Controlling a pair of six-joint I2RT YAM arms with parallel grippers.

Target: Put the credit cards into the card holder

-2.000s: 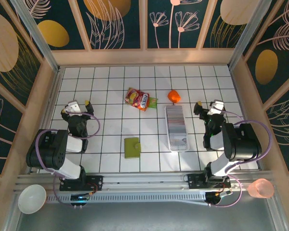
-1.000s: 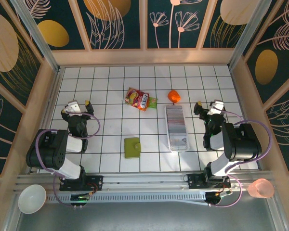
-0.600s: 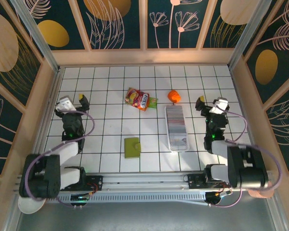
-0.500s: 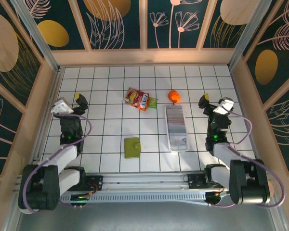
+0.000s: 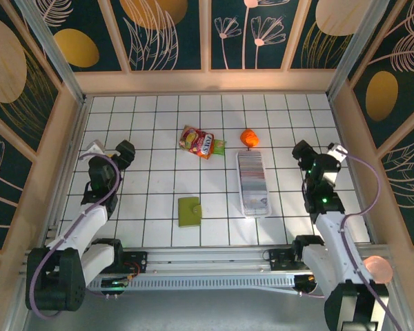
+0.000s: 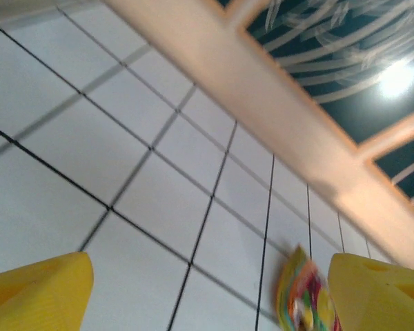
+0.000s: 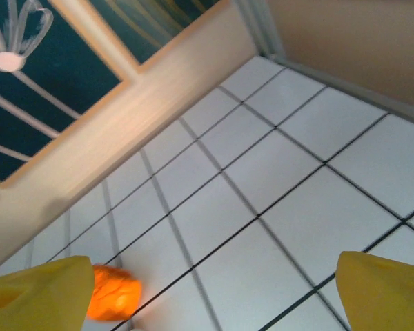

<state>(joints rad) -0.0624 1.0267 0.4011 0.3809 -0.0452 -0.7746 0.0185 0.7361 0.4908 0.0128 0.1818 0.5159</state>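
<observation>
- On the left side of the bench, the left fingers stand spread wide with nothing between them, up near the side wall and well apart from the task's things
- Toward the front middle lies the card holder, flat, olive side up and apparently folded shut; it likely has to be opened first, so the left arm would do well to come down square over it and hold one flap steady
- Just right of centre, the credit cards stand packed on edge in a long clear tray; the packing looks tight, so a pinch on one card at the end of the row should serve better than a bite at the block
- On the right, the right fingers are likewise wide apart and empty, beside the tray but not touching it
- The left wrist view catches a blurred snack packet low between the yellow tips
- The overhead view lays out holder, tray and both arms together, which tells how far each arm must travel
- The right wrist view picks up an orange lump by its left tip, and both wrist views make the gap between the tips plain, which is hard to read from above
</observation>
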